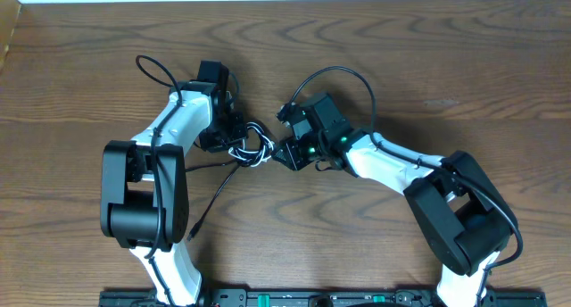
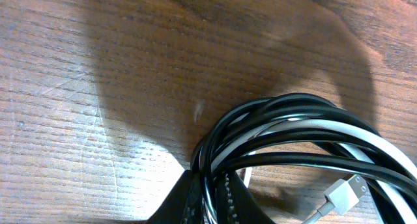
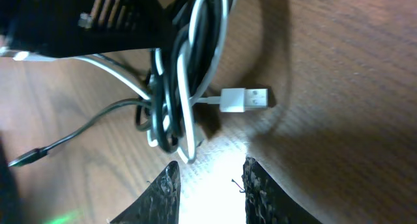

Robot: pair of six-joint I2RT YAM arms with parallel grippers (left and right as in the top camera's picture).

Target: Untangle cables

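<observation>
The cables (image 1: 252,147) lie bunched in a small black-and-white tangle at the table's middle. My left gripper (image 1: 221,139) is shut on that bundle from the left. In the left wrist view its gripper (image 2: 212,199) pinches several black and white loops (image 2: 293,129), and a white USB plug (image 2: 345,191) hangs at the right. My right gripper (image 1: 284,153) sits just right of the tangle. In the right wrist view it (image 3: 208,180) stands open with nothing between its fingers, just short of the bundle (image 3: 176,87) and the white plug (image 3: 245,99).
One black cable tail (image 1: 207,204) trails from the tangle toward the table's front left, ending in a small plug (image 3: 19,160). Thick black arm wires (image 1: 343,75) arch over each arm. Both arm bases (image 1: 143,200) stand at the near edge.
</observation>
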